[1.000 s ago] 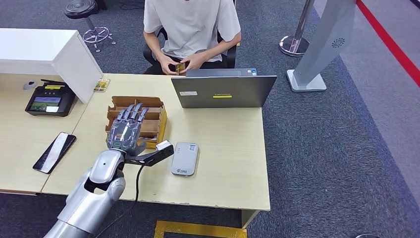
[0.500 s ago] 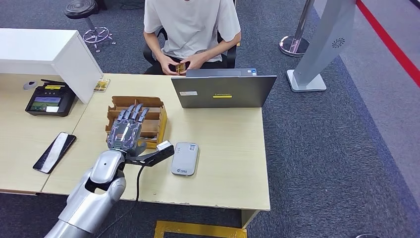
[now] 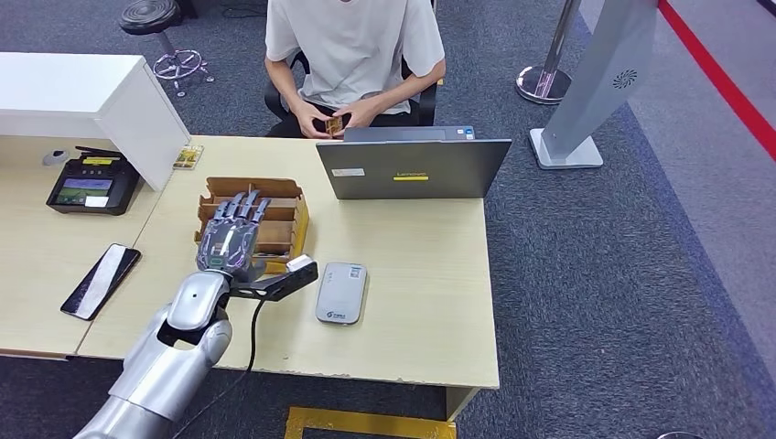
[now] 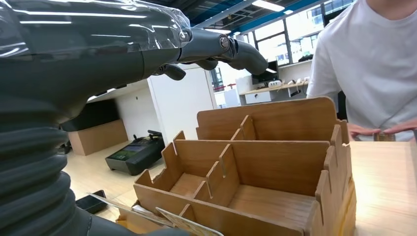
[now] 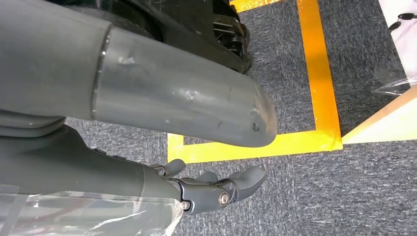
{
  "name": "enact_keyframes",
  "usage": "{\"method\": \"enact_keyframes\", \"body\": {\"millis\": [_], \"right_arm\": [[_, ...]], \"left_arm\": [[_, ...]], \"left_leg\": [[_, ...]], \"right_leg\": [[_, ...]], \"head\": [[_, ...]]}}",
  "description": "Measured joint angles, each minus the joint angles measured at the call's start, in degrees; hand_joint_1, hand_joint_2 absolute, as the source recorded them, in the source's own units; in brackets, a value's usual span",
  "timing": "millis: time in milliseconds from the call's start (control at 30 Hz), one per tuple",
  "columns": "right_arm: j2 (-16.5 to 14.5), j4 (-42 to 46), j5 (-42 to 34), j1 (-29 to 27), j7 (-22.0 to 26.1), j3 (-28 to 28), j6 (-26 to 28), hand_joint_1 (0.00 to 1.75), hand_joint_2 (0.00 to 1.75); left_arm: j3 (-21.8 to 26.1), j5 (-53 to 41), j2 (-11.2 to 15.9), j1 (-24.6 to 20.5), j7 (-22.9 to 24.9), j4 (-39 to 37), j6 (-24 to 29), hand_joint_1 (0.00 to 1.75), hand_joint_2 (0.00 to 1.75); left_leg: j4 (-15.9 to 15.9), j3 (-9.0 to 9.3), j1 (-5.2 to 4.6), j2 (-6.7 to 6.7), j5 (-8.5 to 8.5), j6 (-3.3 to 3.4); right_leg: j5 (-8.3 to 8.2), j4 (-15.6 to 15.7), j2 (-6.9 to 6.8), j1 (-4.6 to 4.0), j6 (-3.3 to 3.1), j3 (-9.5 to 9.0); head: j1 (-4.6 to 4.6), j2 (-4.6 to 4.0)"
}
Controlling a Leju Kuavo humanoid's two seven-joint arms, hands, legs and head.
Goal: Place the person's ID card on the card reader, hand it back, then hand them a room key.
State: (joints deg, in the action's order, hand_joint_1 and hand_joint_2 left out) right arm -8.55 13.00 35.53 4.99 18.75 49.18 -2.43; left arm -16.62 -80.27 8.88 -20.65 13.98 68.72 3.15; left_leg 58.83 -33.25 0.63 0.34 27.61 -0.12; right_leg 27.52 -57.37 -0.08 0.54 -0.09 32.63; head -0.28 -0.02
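While the left hand (image 3: 231, 240) hovers spread and empty over the wooden organizer (image 3: 279, 219), bare desk (image 3: 412, 274) lies beside the card reader (image 3: 342, 292), whose long axis runs toward the person (image 3: 352, 46). The ID card (image 3: 334, 123) sits in their hands. The right hand (image 5: 216, 189) hangs empty, fingers loosely curled.

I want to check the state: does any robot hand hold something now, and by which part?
No. The left hand hovers over the wooden organizer, fingers spread, nothing in it. The right hand hangs over the floor, also holding nothing.
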Motion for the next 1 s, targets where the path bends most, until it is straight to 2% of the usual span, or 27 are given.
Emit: {"method": "enact_keyframes", "body": {"millis": [1000], "right_arm": [[0.0, 0.0, 1.3, 0.0, -0.2, 0.0, -0.2, 0.0, 0.0]], "left_arm": [[5.6, -1.2, -0.2, -0.2, 1.9, -5.5, -0.3, 0.0, 1.75]], "left_leg": [[0.0, -0.01, 0.0, 0.0, 0.0, 0.0]], "right_leg": [[0.0, 0.0, 0.0, 0.0, 0.0, 0.0]], "head": [[0.01, 0.0]]}}
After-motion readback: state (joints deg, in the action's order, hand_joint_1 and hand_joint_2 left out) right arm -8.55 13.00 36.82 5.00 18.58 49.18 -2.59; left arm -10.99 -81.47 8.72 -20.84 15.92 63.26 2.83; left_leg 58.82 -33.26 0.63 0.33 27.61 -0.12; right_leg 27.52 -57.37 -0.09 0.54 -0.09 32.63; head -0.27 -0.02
